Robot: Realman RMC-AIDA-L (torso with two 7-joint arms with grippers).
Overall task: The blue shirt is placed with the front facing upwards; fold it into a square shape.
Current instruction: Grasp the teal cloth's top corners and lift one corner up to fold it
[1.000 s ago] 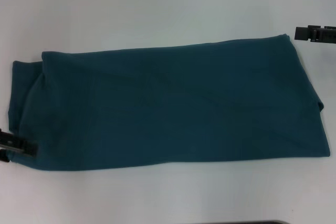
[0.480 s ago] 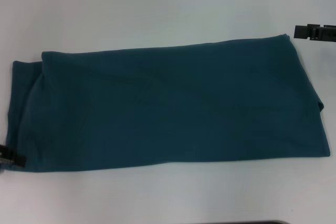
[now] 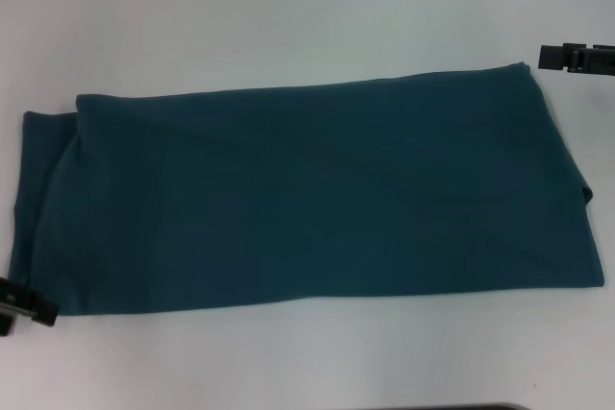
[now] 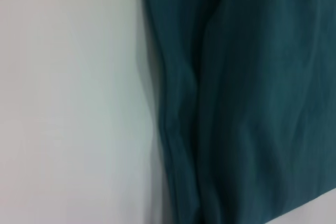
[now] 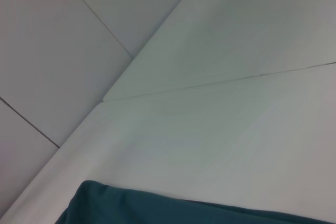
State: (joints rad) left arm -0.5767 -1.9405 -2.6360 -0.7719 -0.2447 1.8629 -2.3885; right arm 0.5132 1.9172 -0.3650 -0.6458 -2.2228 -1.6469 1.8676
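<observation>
Since a second ago my left end effector (image 3: 24, 306) has drawn the shirt's near-left corner down toward the frame edge; it now holds the cloth at that corner. The rest of the cloth has not shifted.

Bench (image 3: 288, 16): white, smooth, matte. The right wrist view shows a seam line running across it and pale floor tiles beyond its edge.

Blue shirt (image 3: 307, 199): dark teal knit, folded into a long band lying flat across the middle of the bench, plain side up, no print visible. Long edges fairly straight; left end doubled, with an under-layer showing past the top layer; right end slightly skewed, a small corner jutting out. Soft lengthwise wrinkles appear along its edge in the left wrist view (image 4: 247, 98).

Right end effector (image 3: 577, 58): black, hanging at the far-right frame edge, just beside the shirt's far-right corner, apart from the cloth.

Finger position of either end effector: cannot tell. Only the left grips the shirt.
</observation>
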